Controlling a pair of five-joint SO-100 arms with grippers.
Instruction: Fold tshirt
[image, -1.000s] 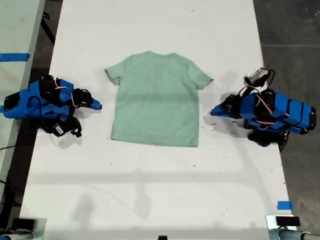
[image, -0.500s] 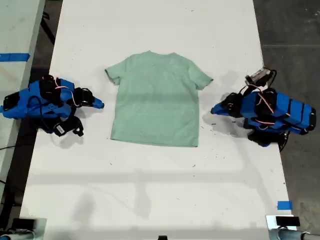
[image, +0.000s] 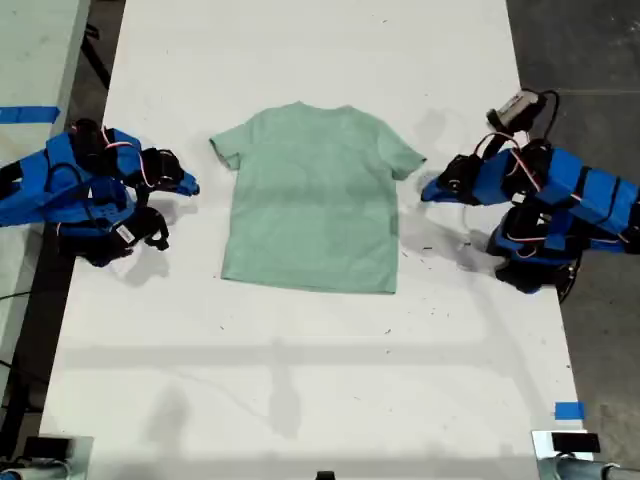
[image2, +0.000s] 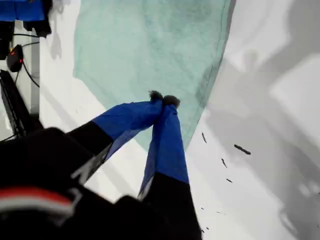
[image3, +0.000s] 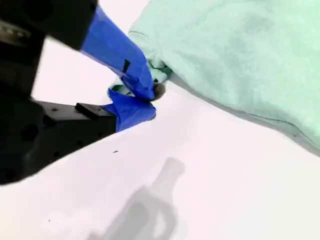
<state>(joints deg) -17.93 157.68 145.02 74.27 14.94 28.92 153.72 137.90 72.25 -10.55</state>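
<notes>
Both arms have lifted and swung toward the tshirt (image: 312, 200) since the earlier frame; my first gripper (image2: 162, 99) and my second gripper (image3: 150, 95) hover with fingers closed on nothing. The tshirt lies flat, unmoved, mid-table (image: 300, 380); grey floor (image: 580, 60) borders the white surface.

One tshirt (image: 312, 200), two blue arms and one white table (image: 300, 380) show.
</notes>
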